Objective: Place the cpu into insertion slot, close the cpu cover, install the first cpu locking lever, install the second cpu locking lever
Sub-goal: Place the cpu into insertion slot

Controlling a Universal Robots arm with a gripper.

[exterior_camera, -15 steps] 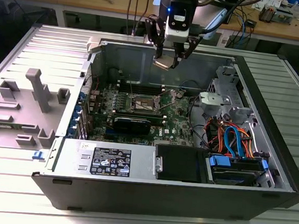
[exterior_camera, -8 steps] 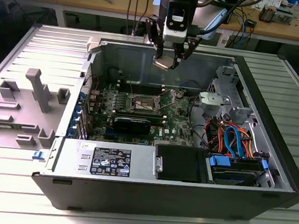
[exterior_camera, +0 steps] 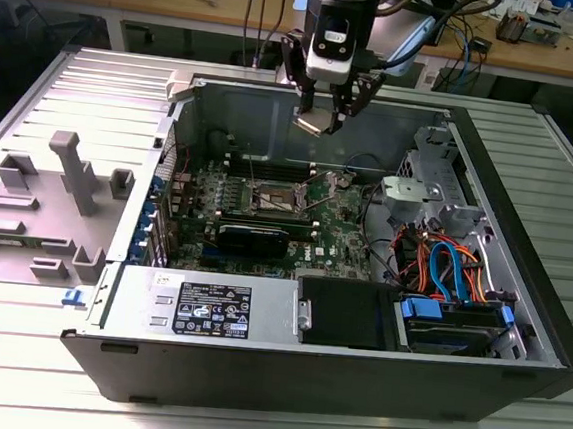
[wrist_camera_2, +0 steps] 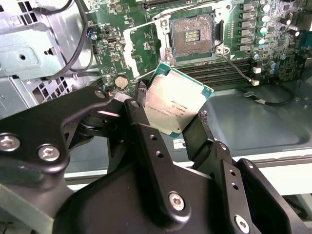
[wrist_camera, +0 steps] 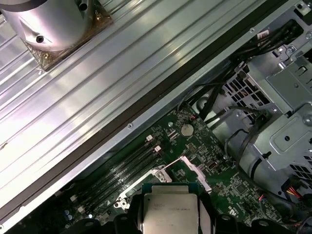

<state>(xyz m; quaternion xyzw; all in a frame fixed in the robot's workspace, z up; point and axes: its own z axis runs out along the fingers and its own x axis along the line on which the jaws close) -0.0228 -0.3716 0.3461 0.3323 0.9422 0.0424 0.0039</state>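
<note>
Your open grey-and-black computer case (exterior_camera: 332, 379) fills the exterior view's middle. At upper centre, black jaws pinch the small flat grey-faced square cpu (exterior_camera: 312, 122), tilted, well above the silver-rimmed square insertion slot (exterior_camera: 273, 195) at centre. Placing is in hand; seating likely needs you to level and align it.

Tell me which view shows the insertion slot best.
The second wrist view: the insertion slot lies open, dark centre and silver rim plain. The exterior view shows it small on the board; in the first wrist view the cpu blocks most of it.
</note>
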